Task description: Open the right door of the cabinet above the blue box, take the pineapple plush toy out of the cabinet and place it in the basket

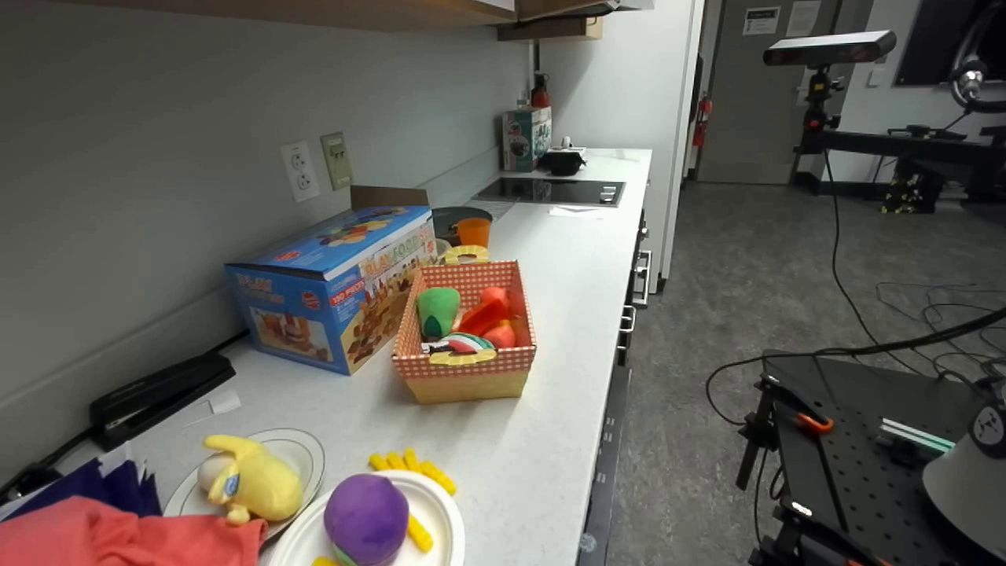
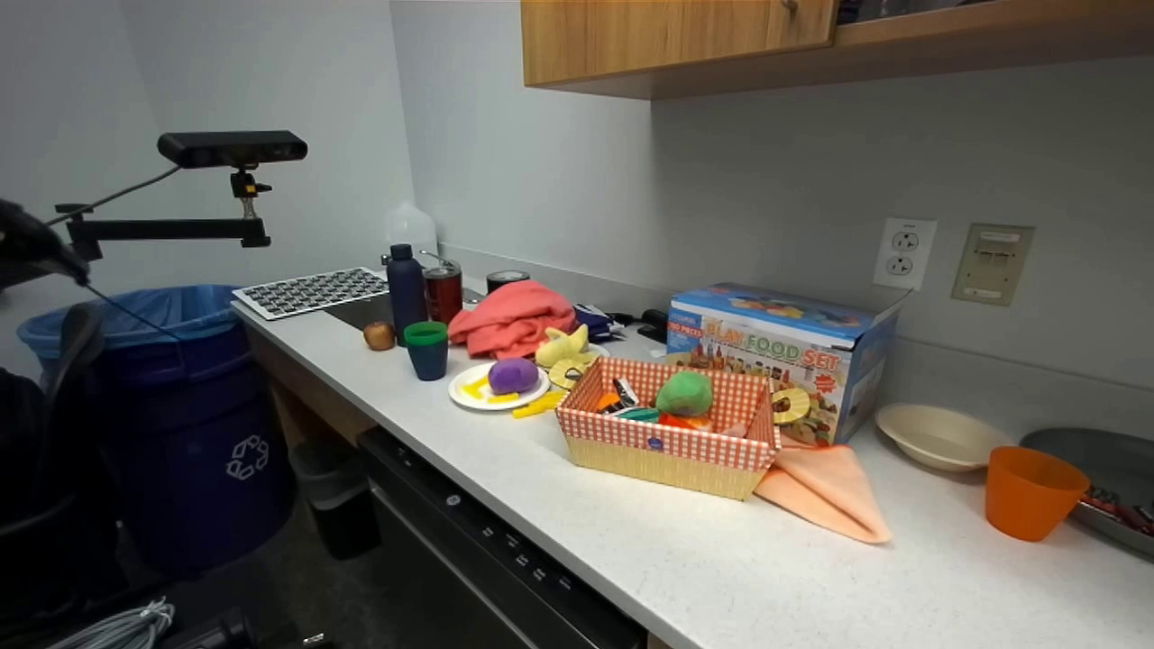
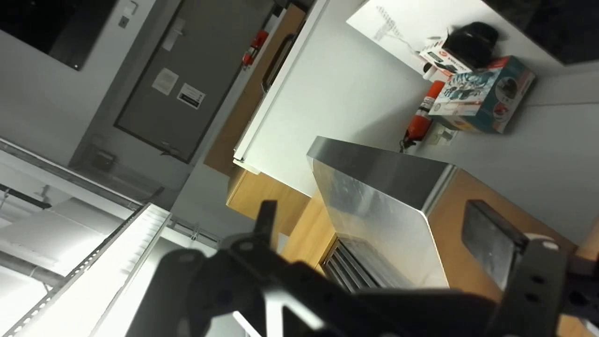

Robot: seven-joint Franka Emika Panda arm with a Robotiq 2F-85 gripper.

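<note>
In an exterior view the tan wood cabinet (image 2: 685, 41) shows only its lower part. One door with a knob is closed; right of it a strip of the dark inside shows. Below stands the blue box (image 1: 299, 275), with the basket (image 1: 468, 389) beside it on the counter. A green plush (image 1: 438, 310) and several red pieces lie in the basket. The pineapple plush toy is out of view. My gripper (image 3: 379, 229) appears only in the wrist view, its fingers (image 3: 489, 243) wide apart and nothing between them. Beyond them is a metal range hood (image 3: 383, 220).
A purple plush (image 1: 367, 519) and a yellow plush (image 1: 263, 483) rest on plates. An orange cup (image 2: 1032, 491) and a pale bowl (image 2: 942, 437) stand past the box. Brown wood (image 3: 472, 224) borders the hood. A black camera (image 2: 233, 149) juts out on a mount.
</note>
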